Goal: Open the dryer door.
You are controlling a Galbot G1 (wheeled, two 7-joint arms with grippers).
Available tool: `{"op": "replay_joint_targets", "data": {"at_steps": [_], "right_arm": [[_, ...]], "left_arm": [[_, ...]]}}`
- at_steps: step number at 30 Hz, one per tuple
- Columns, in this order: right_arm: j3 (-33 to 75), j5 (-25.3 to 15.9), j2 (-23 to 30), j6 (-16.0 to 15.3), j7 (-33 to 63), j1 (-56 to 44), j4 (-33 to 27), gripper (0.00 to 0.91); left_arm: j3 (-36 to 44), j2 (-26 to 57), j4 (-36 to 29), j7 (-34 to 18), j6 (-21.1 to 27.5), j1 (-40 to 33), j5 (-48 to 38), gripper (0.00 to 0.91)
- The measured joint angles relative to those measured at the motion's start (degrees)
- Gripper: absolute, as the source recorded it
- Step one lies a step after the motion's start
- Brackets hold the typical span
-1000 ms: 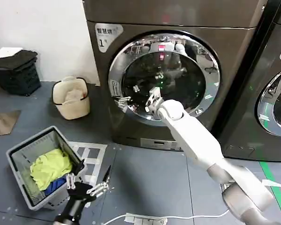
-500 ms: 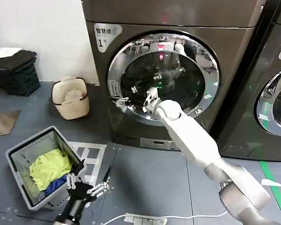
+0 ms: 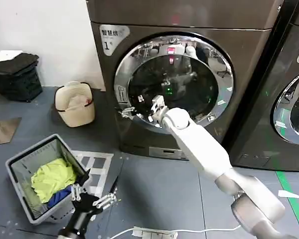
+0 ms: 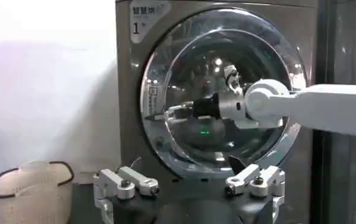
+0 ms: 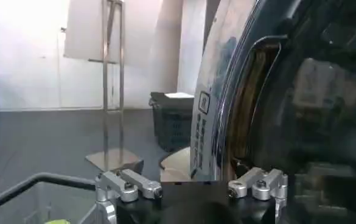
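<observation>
The dryer door [image 3: 123, 74] is a big round porthole with a shiny chrome rim and dark glass, on the bronze-grey machine marked "1". It lies flat against the machine's front. My right gripper [image 3: 129, 111] is open at the left edge of the door's rim, about halfway up. The left wrist view shows the door [image 4: 165, 67] and the right gripper [image 4: 165, 113] at that rim. In the right wrist view one fingertip [image 5: 258, 183] sits by the rim's edge [image 5: 203, 122]. My left gripper [image 3: 92, 200] hangs open low over the floor, holding nothing.
A grey basket [image 3: 19, 160] with yellow cloth stands on the floor at the left. A cream bin [image 3: 75, 103] sits beside the dryer and a black crate [image 3: 17, 74] by the wall. A darker machine [image 3: 269, 114] stands on the right. A white cable [image 3: 154, 231] lies nearby.
My right arm has shifted a little to the left, bringing its gripper closer to the door's left rim. The left arm and the door look unchanged.
</observation>
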Motion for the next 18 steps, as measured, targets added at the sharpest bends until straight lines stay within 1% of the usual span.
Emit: {"op": "replay_joint_targets", "data": {"at_steps": [14, 18], "right_arm": [[-1.3, 0.6, -0.4, 0.2, -2.6, -0.2, 2.2, 0.907], [-1.7, 1.5, -0.9, 0.1, -2.8, -0.4, 3.0, 0.907]], "left_arm": [[-0.1, 0.0, 0.4, 0.0, -0.2, -0.2, 0.4, 0.907], [-0.2, 0.0, 0.4, 0.0, -0.2, -0.2, 0.4, 0.907]]}}
